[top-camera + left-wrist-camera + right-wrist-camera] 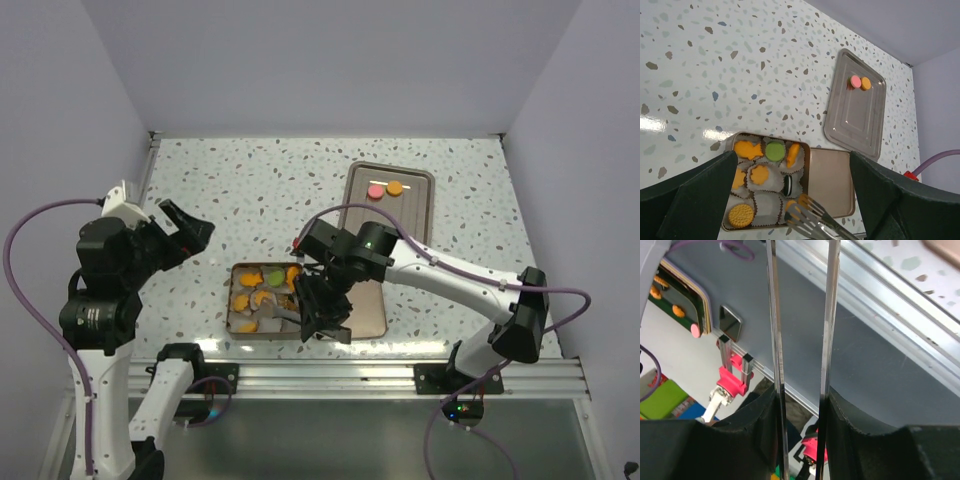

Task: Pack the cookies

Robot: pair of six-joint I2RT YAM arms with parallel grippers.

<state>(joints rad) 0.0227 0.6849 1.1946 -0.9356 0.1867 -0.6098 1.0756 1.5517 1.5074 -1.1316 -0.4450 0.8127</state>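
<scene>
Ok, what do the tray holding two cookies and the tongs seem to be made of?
The tray looks like thin sheet metal with a dull grey finish: stamped ridges, soft sheen. The tongs look like polished steel: bright, reflective slotted tips. Looks alone leave the exact metals open.

No text or labels can be read anywhere.

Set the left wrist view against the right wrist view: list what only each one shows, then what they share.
Only the left wrist: the open tin of cookies in paper cups, and the tray bearing two more, pink and orange. Only the right wrist: the right gripper clamped on the two arms of the tongs, and the metal rail. Both: the tongs and the speckled table.
</scene>
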